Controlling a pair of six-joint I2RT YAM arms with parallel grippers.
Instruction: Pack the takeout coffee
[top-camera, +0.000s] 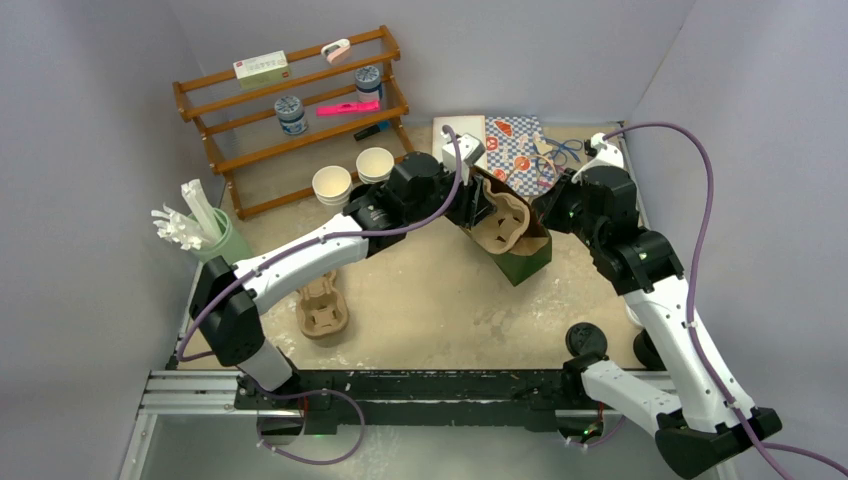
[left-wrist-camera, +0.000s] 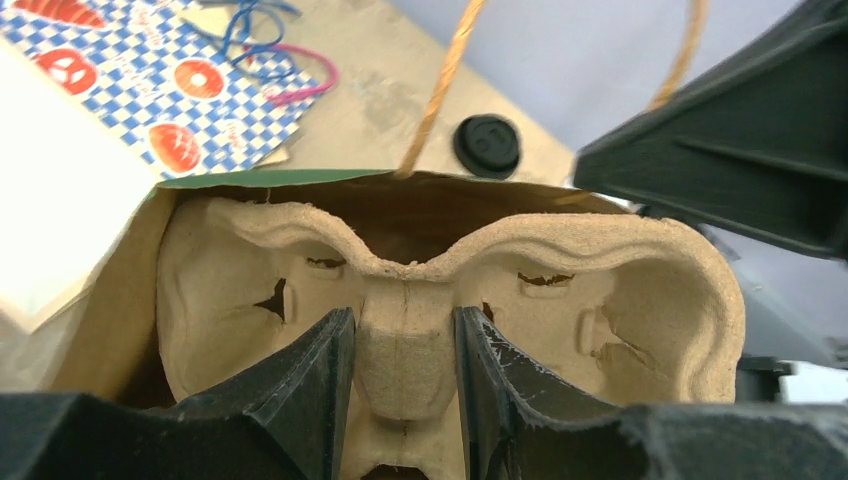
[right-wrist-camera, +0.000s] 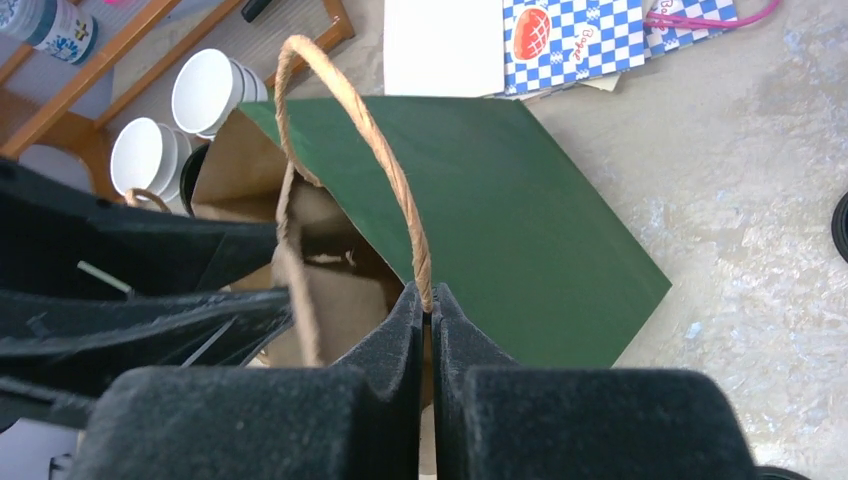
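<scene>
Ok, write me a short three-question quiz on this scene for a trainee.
1. True or false: the right gripper is shut on the twine handle of the green bag.
2. The left gripper clamps: A) a cup carrier B) a black lid C) a straw.
3. How many cardboard carriers show in the top view?
Key: 1 true. 2 A. 3 two: one at the bag mouth, a second carrier on the table.

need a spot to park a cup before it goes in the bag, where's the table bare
Barest: the front middle of the table, between the spare cup carrier, the green bag and the black lid. Crowded: the back, with the rack, two stacks of cups, printed sheets and both arms meeting at the bag.
</scene>
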